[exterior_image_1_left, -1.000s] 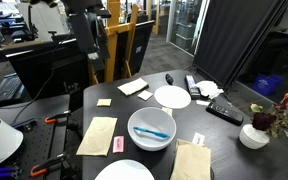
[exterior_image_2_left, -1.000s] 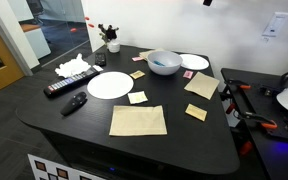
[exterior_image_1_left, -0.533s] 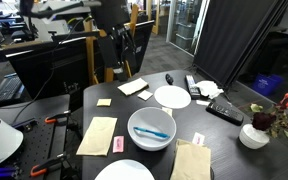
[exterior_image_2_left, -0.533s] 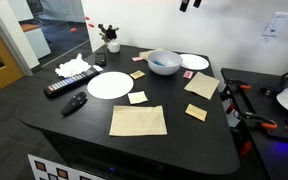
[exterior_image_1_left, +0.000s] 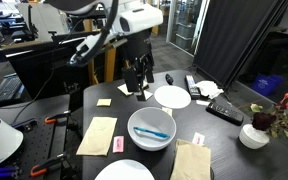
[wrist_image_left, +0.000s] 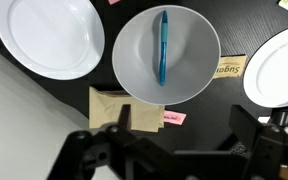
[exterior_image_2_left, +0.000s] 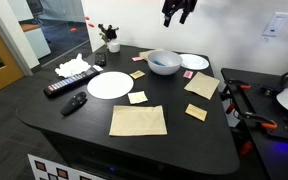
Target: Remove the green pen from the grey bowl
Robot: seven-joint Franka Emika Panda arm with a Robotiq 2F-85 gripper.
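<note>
The grey bowl [exterior_image_1_left: 151,128] stands on the black table and holds the green pen [exterior_image_1_left: 152,132], which lies flat inside it. In the wrist view the bowl [wrist_image_left: 134,60] is seen from straight above with the pen [wrist_image_left: 163,47] lying across its middle. It also shows in an exterior view [exterior_image_2_left: 163,63]. My gripper [exterior_image_1_left: 136,84] hangs high above the table, behind the bowl and well apart from it. It also shows near the top of an exterior view [exterior_image_2_left: 176,15]. In the wrist view its fingers [wrist_image_left: 182,125] are spread apart and empty.
Flat white plates [exterior_image_1_left: 172,97] [exterior_image_1_left: 124,171] [exterior_image_2_left: 111,85] lie around the bowl. Brown napkins [exterior_image_1_left: 97,135] [exterior_image_2_left: 138,120], sugar packets, a pink packet [wrist_image_left: 174,118], a remote [exterior_image_1_left: 224,111], a small black object [exterior_image_1_left: 169,78] and a white pot with red flowers [exterior_image_1_left: 254,135] are on the table.
The arm has swung in over the table and come lower, toward the bowl. The bowl and pen have not moved.
</note>
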